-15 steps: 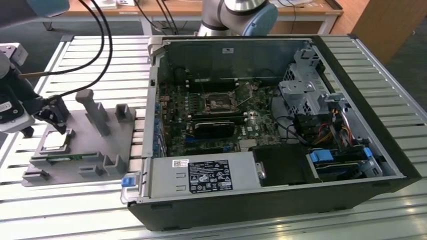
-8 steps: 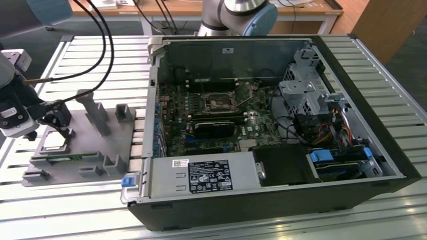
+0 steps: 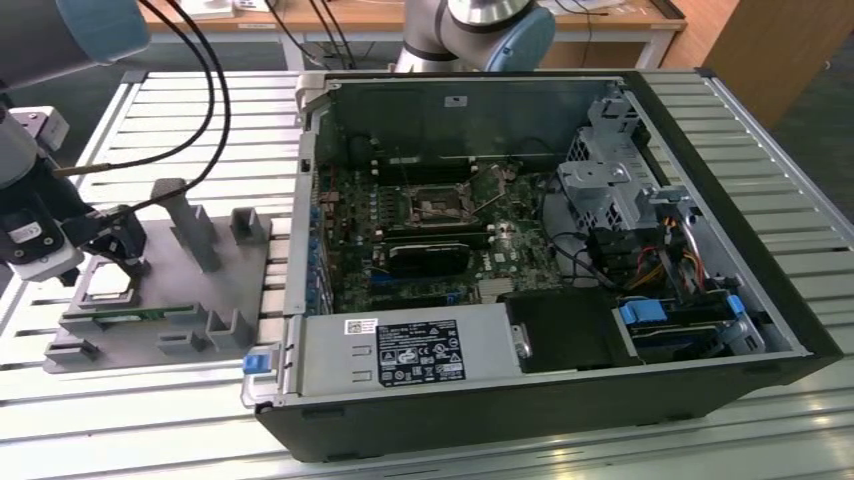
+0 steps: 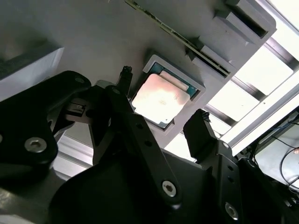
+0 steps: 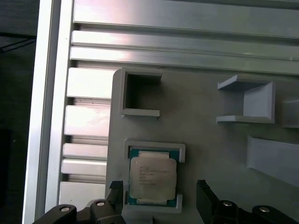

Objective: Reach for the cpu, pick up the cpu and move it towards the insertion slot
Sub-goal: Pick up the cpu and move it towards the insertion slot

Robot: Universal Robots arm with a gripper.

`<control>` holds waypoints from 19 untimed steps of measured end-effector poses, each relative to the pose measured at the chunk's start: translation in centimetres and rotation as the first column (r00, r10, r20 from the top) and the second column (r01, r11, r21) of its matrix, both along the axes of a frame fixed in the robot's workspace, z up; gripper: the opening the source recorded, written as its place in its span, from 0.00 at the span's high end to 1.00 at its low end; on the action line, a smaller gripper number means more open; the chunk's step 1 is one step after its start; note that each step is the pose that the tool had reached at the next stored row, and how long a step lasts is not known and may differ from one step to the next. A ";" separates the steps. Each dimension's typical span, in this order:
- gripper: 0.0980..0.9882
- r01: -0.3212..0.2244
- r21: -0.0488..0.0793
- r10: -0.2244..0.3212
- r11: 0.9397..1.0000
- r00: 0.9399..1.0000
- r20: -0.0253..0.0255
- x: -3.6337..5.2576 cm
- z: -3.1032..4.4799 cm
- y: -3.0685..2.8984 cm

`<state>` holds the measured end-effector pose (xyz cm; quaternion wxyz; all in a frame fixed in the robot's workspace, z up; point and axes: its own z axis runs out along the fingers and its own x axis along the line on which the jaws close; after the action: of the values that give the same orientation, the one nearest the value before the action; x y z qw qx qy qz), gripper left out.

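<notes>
- Hand [image 5: 161,199] hovers low over the grey tray [image 5: 210,140], fingers [image 5: 204,193] spread apart either side of the cpu [image 5: 153,176].
- The cpu lies flat in its tray nest.
- Insertion slot [image 3: 438,206] sits well apart, inside the computer case [image 3: 561,400].

Slatted metal table [image 3: 200,120] with grey fixture [image 3: 180,292] and computer case [image 3: 534,405]

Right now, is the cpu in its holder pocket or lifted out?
In. The cpu lies flat inside its framed pocket on the grey holder; the gripper is open, one finger on each side of it.
</notes>
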<state>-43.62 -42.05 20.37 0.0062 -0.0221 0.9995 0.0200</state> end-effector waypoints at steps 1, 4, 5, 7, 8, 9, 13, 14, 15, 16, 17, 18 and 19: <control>0.30 0.000 0.000 0.000 1.000 1.000 0.000 0.00 -0.06 0.03; 0.30 0.003 0.000 -0.003 1.000 1.000 0.000 -0.04 -0.28 0.13; 0.30 0.004 0.000 -0.004 1.000 1.000 0.000 -0.05 -0.36 0.15; 0.30 0.006 0.000 -0.006 1.000 1.000 0.000 -0.08 -0.49 0.19; 0.30 0.007 0.000 -0.007 1.000 1.000 0.000 -0.11 -0.55 0.21; 0.30 0.008 0.000 -0.008 1.000 1.000 0.000 -0.14 -0.62 0.25; 0.30 0.013 0.000 -0.013 1.000 1.000 0.000 -0.26 -0.92 0.32; 0.30 0.014 0.000 -0.014 1.000 1.000 0.000 -0.28 -1.00 0.34; 0.30 0.015 0.000 -0.015 1.000 1.000 0.000 -0.29 -1.06 0.36; 0.30 0.016 0.000 -0.016 1.000 1.000 0.000 -0.29 -1.14 0.39; 0.30 0.016 0.000 -0.016 1.000 1.000 0.000 -0.31 -1.20 0.40; 0.30 0.017 0.000 -0.017 1.000 1.000 0.000 -0.34 -1.25 0.41; 0.30 0.017 0.000 -0.017 1.000 1.000 0.000 -0.37 -1.32 0.41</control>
<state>-43.98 -41.64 19.05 0.0063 -0.0136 0.9997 0.0199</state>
